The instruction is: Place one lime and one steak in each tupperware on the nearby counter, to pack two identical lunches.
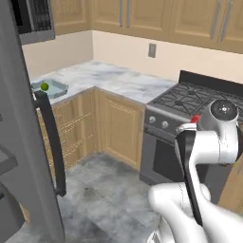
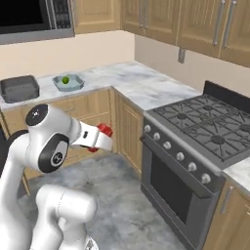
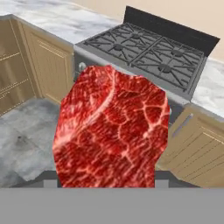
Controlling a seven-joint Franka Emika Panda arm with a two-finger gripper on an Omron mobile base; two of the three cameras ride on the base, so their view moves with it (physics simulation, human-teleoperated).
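Now jaws grip one red steak (image 3: 113,129); one lime (image 2: 65,80) (green) in blue tupperware (image 2: 74,86); second tupperware (image 2: 19,88) dark.

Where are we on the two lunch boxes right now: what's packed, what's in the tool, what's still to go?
Done: one lime sits in the pale blue tupperware on the counter. In hand: the tool is shut on a red steak, carried in the air in front of the stove. Left: that steak needs a box, and the dark grey tupperware looks empty from here, though its inside isn't fully visible.
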